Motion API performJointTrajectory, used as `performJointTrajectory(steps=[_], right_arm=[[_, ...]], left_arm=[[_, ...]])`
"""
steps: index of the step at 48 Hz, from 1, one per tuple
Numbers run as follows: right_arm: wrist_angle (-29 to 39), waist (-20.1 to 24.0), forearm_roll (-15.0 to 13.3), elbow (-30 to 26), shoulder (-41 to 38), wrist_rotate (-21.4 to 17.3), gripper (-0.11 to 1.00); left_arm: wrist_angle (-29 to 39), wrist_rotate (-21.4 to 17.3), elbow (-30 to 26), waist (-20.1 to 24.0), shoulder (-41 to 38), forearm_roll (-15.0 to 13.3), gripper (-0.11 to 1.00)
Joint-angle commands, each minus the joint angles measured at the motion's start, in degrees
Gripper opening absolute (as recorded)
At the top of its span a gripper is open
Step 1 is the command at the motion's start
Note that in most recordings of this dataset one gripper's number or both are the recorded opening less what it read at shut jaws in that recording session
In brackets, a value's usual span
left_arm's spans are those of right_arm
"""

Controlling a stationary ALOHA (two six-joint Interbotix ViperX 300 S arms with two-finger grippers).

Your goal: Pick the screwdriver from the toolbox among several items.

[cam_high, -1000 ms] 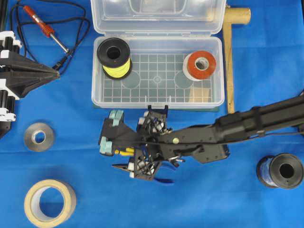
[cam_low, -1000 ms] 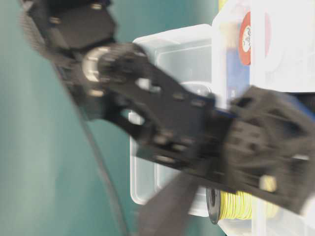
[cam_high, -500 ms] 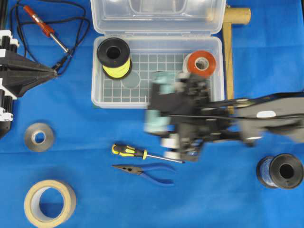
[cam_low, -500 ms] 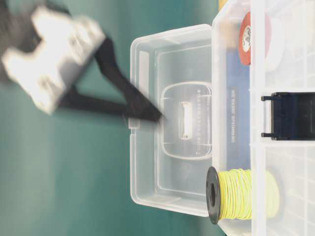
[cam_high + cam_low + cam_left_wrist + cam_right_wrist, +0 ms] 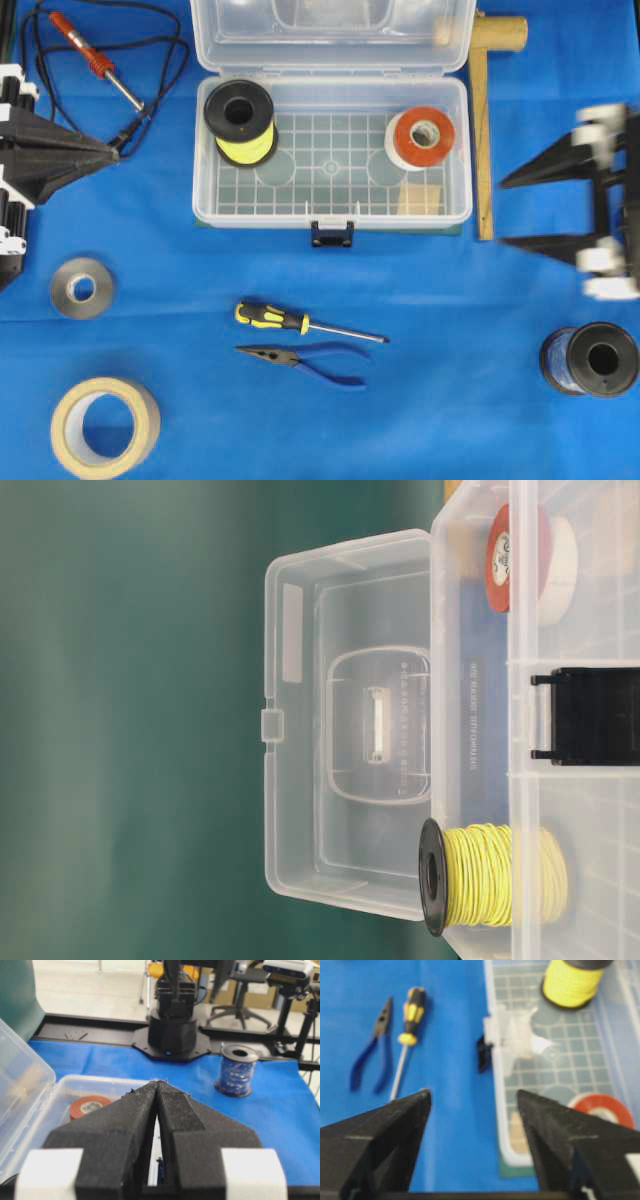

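Note:
The screwdriver (image 5: 290, 321) lies on the blue cloth in front of the toolbox (image 5: 200, 200), just above blue-handled pliers (image 5: 310, 362). It also shows in the right wrist view (image 5: 410, 1015). The open toolbox holds a yellow wire spool (image 5: 240, 120), a red tape roll (image 5: 422, 137) and a tan block (image 5: 420, 198). My right gripper (image 5: 505, 212) is open and empty at the right edge, far from the screwdriver; its jaws stand wide apart (image 5: 472, 1094). My left gripper (image 5: 122, 153) is shut and empty at the left edge (image 5: 158, 1081).
A red soldering iron (image 5: 95, 60) with black cord lies at the back left. A grey tape roll (image 5: 82, 288) and a tan tape roll (image 5: 105, 425) sit front left. A blue wire spool (image 5: 590, 360) stands front right. A wooden stick (image 5: 483, 120) lies beside the toolbox.
My right gripper, which was over the screwdriver on the cloth, has swung back to the right edge, open. The screwdriver stays on the cloth. The left arm has not moved.

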State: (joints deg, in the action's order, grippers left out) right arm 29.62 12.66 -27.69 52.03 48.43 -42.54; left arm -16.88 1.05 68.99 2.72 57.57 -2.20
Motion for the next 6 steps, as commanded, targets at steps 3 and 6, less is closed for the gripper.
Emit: performJointTrajectory(steps=[3, 6], right_arm=[[-2.81, 0.18, -1.49, 6.50, 8.53, -0.09, 0.70], [-3.52, -0.44, -1.93, 10.11, 12.92, -0.09, 0.70]], left_arm=[[-0.26, 0.09, -0.53, 0.09, -0.35, -0.09, 0.00], [-0.26, 0.09, -0.44, 0.09, -0.26, -0.09, 0.00]])
